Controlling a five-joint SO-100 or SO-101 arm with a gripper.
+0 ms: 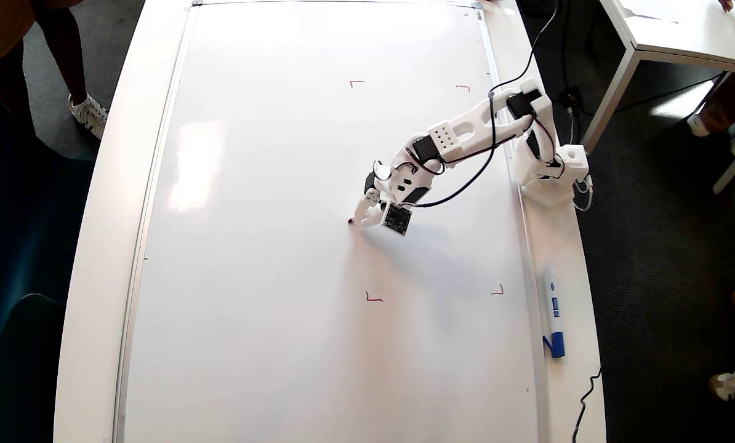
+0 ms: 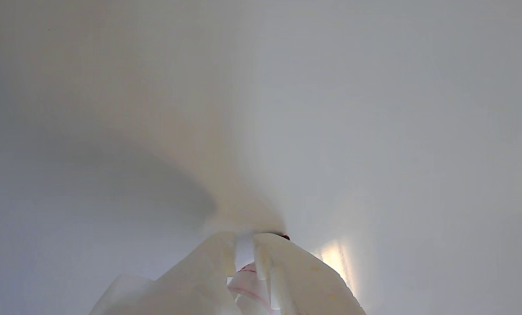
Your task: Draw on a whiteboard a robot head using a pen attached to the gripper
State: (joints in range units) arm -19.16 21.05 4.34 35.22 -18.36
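Note:
In the overhead view the whiteboard (image 1: 269, 246) covers most of the white desk and bears only small red corner marks (image 1: 373, 299). No robot head drawing shows in either view. My white gripper (image 1: 360, 216) reaches from the right to the board's middle, shut on the pen (image 1: 356, 219), whose red tip touches the board at the left edge of the marked area. In the wrist view the two white fingers (image 2: 200, 271) of the gripper (image 2: 245, 239) clamp the pen (image 2: 248, 282) from both sides. Its dark red tip (image 2: 284, 237) peeks out against the blank white whiteboard (image 2: 331, 109).
A white marker with a blue cap (image 1: 553, 314) lies on the desk strip right of the board. The arm's base (image 1: 549, 178) stands there too. People's legs and shoes show at the top left and right edges, dark chairs on the left, another table (image 1: 681, 37) top right.

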